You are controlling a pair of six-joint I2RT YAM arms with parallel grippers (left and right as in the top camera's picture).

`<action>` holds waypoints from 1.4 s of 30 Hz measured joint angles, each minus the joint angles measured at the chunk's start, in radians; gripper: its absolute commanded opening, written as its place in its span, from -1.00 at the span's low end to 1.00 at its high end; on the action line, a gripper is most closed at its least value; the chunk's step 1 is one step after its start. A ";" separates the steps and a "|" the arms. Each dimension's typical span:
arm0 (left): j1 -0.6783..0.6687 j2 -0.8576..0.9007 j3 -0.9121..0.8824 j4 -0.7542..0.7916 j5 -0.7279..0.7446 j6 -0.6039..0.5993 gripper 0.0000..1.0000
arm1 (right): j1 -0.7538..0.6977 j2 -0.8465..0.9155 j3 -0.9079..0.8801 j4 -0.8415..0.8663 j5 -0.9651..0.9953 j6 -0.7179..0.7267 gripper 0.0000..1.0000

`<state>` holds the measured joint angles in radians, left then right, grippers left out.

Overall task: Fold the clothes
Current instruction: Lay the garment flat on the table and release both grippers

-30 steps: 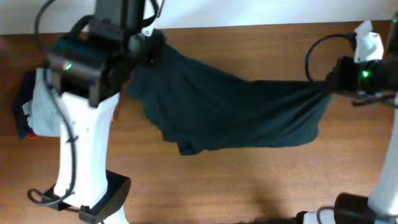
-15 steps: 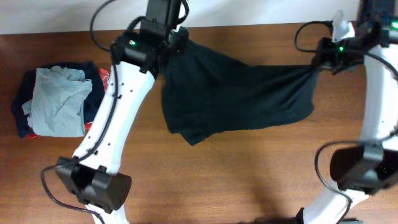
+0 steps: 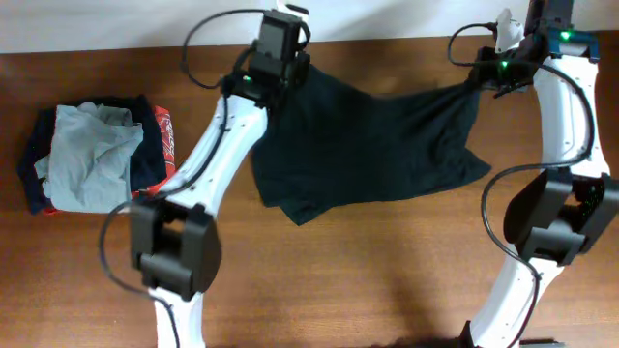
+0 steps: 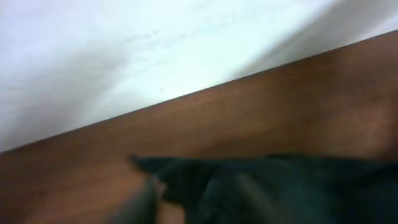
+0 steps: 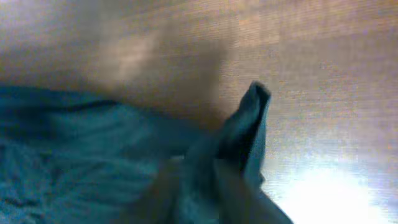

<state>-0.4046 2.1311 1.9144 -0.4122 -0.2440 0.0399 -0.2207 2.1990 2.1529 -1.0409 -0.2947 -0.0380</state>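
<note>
Here the T-shirt (image 3: 372, 145) spans left end effector (image 3: 288, 75) to right end effector (image 3: 482, 83).

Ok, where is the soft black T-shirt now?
Overhead, the soft black T-shirt lies across the far middle of the brown wooden table, its far corners by the left gripper and right gripper; the grey-topped garment pile lies further left.

The view was blurred. A dark shirt (image 4: 292, 186) lay along the near edge, filling the near right and ending in a pointed corner toward the left. It rested on a brown wooden table (image 4: 249, 118), whose far edge ran slantwise, higher at the right. Beyond that edge was a plain white surface (image 4: 124, 50). A vague brownish shape at the shirt's near left could not be made out.
</note>
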 measured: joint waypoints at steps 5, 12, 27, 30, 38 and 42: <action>0.003 0.082 -0.011 0.006 0.000 -0.003 0.98 | 0.000 0.022 0.000 0.024 0.000 -0.005 0.98; 0.008 0.081 0.109 -0.338 0.024 -0.016 0.98 | -0.004 0.022 0.021 -0.103 0.000 -0.003 0.98; 0.007 -0.001 0.539 -1.089 0.203 -0.111 0.99 | -0.006 -0.129 0.286 -0.652 0.050 0.068 0.98; 0.008 -0.005 0.539 -1.144 0.212 -0.116 0.99 | -0.006 -0.172 0.285 -0.652 0.069 0.091 0.98; 0.008 -0.094 0.538 -1.265 0.221 -0.165 0.99 | -0.006 -0.583 0.105 -0.652 0.123 0.113 0.98; 0.008 -0.123 0.474 -1.235 0.252 -0.183 0.99 | -0.006 -0.656 -0.070 -0.647 0.134 0.116 0.98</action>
<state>-0.3969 2.0079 2.3886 -1.6470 0.0078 -0.1436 -0.2264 1.5429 2.0830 -1.6878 -0.1604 0.0784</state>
